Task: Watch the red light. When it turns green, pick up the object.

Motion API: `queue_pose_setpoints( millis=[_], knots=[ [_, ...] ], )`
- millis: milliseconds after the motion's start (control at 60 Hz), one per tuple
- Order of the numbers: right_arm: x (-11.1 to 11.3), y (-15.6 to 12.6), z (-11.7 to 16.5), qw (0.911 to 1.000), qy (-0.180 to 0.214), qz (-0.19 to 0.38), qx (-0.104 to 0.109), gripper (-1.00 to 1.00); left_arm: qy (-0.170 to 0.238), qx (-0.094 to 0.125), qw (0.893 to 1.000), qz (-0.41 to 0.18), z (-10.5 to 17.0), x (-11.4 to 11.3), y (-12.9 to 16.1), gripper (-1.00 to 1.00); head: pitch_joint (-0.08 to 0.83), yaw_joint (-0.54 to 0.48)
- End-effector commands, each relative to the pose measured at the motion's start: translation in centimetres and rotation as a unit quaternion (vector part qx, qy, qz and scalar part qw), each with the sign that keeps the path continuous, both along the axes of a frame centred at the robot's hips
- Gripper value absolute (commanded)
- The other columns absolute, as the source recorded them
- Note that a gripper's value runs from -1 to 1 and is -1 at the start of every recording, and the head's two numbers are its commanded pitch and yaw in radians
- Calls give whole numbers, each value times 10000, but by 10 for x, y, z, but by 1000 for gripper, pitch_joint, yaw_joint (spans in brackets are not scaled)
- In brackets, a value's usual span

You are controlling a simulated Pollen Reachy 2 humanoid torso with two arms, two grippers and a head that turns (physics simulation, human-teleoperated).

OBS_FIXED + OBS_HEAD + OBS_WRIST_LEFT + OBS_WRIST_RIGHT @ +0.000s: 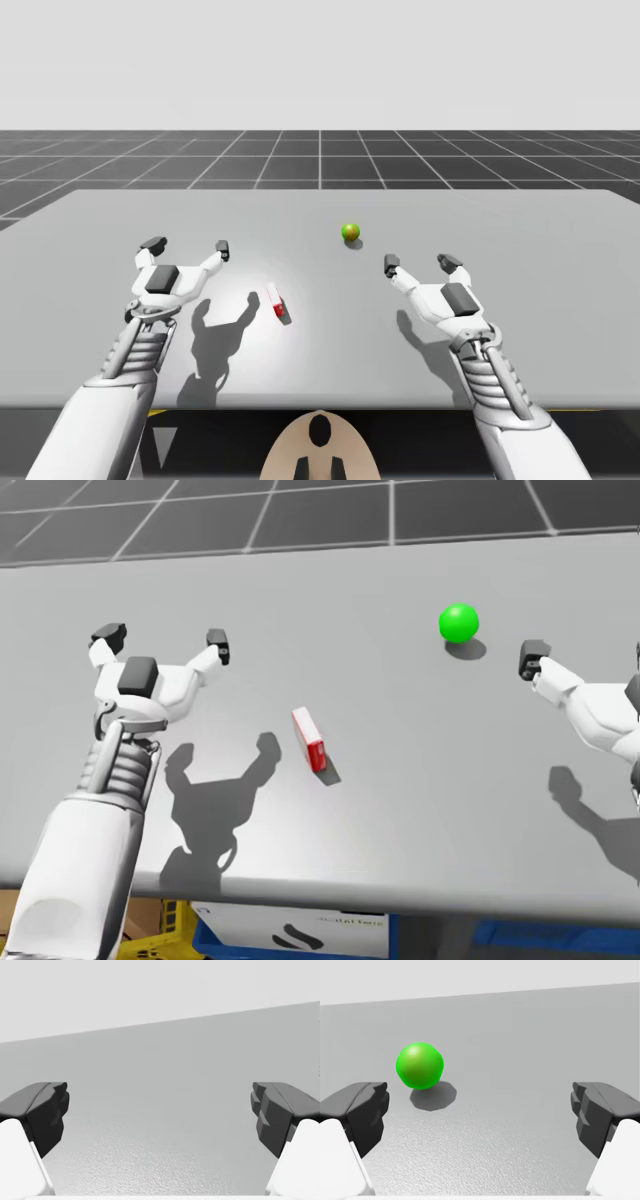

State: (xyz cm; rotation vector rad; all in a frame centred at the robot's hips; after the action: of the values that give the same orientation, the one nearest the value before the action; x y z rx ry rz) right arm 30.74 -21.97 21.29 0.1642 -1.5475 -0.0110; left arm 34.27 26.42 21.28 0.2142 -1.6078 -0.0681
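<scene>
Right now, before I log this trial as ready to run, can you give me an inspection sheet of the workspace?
Surface: grey table, flat and bare apart from the job's things.
Job's things: light ball shows green; red and white box stands on its narrow edge between the arms, untouched.
Clutter: nothing seen.
Grippers: left gripper open, holding nothing; right gripper open, holding nothing, with the light ball ahead of it.
Cables: nothing seen.
Surroundings: dark gridded floor beyond the table; blue bin and yellow bin below its near edge.
</scene>
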Motion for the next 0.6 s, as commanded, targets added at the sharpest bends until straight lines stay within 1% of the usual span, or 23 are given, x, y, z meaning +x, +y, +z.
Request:
queue_pose_setpoints(
  millis=[17,117,133,217,233,283,300,333,350,367,383,417,450,483,517,550,567,600],
  knots=[
    [-2,7,-2,9999,31,43,123,-1000,-24,-11,10000,-34,2,-2,-2,-1000,674,190],
    [-2,7,-2,9999,32,52,120,-1000,-32,-56,9999,-132,6,-8,-6,-1000,677,194],
    [-2,7,-3,9999,33,51,120,-1000,-27,-90,9998,-160,7,-9,-7,-1000,677,192],
    [-2,7,-3,9999,44,45,120,-1000,95,-408,9976,-559,16,-22,-10,-1000,669,181],
    [-2,8,-4,9999,48,44,120,-1000,119,-418,9968,-675,18,-27,-11,-1000,664,178],
    [-1,8,-4,9999,59,47,112,-1000,190,-353,9943,-989,22,-37,-10,-1000,660,172],
    [-1,8,-5,9999,66,51,102,-1000,249,-411,9918,-1187,24,-43,-10,-1000,661,170],
    [-1,9,-6,9999,80,59,81,-1000,269,-470,9887,-1400,28,-52,-9,-1000,662,169],
    [-1,9,-6,9999,80,59,81,-1000,269,-470,9887,-1400,28,-52,-9,-1000,662,169],
    [-1,10,-7,9999,91,85,79,-1000,302,-354,9869,-1547,30,-61,-7,-1000,663,171],
    [-1,11,-8,9999,91,94,55,-1000,343,-289,9847,-1685,31,-66,-5,-1000,664,172],
    [-1,11,-8,9999,88,100,48,-1000,381,-278,9820,-1830,32,-72,-4,-1000,663,173],
    [-2,12,-8,9999,88,107,49,-1000,484,-291,9765,-2081,32,-82,-1,-1000,662,177],
    [-2,12,-8,9999,87,112,47,-1000,576,-325,9718,-2262,31,-86,1,-1000,662,180],
    [-1,12,-8,9999,87,117,43,-1000,736,-387,9609,-2641,29,-94,4,-1000,660,184],
    [-1,12,-9,9999,89,117,45,-1000,785,-377,9556,-2815,26,-97,6,-1000,660,187],
    [-1,12,-9,9999,93,115,50,-1000,885,-344,9462,-3094,22,-101,9,-1000,660,189],
    [-1,11,-9,9999,95,115,51,-1000,972,-306,9398,-3261,19,-103,11,-1000,660,191]
  ],
)
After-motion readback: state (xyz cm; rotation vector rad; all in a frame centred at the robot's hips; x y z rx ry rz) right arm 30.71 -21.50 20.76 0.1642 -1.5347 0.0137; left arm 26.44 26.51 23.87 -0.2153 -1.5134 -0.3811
